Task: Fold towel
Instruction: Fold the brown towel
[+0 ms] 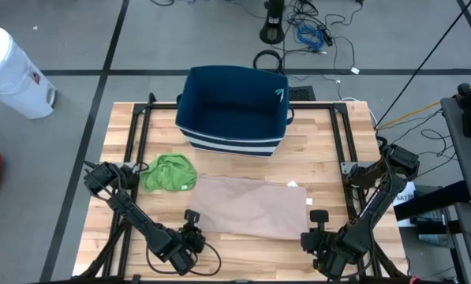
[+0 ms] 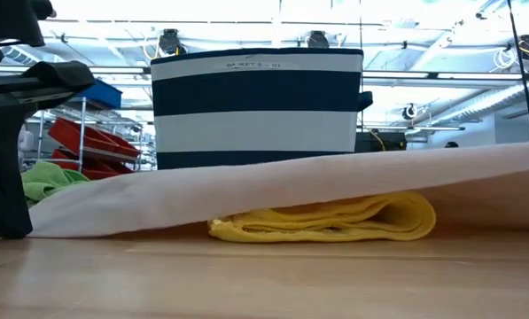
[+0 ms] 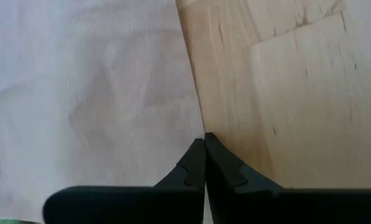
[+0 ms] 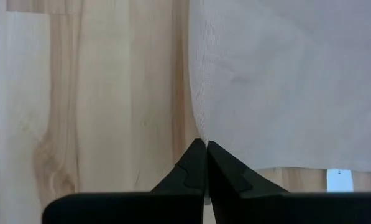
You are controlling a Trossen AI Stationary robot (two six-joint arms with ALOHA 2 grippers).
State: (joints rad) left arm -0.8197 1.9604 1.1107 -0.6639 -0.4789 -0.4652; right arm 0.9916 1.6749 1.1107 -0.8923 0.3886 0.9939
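Towel (image 1: 255,207), beige and spread flat, lies across the near half of the wooden tabletop (image 1: 330,150), in front of a navy basket (image 1: 233,106) with white stripes. The left gripper (image 1: 189,230) sits at the towel's near left corner, and in the left wrist view its fingers (image 3: 194,165) are pressed together right at the cloth's edge (image 3: 191,93), pinching it. The right gripper (image 1: 318,230) sits at the near right corner; the right wrist view shows its fingers (image 4: 196,163) likewise closed on the towel's edge (image 4: 194,87), with a small white label (image 4: 338,180) showing beyond the right hem. From the low view, the towel (image 2: 273,190) is raised off the wood along its near edge, draping over a folded yellow cloth (image 2: 335,220) that rests beneath it. A crumpled green cloth (image 1: 169,173) lies just beside the towel's far left corner, near the basket's front.
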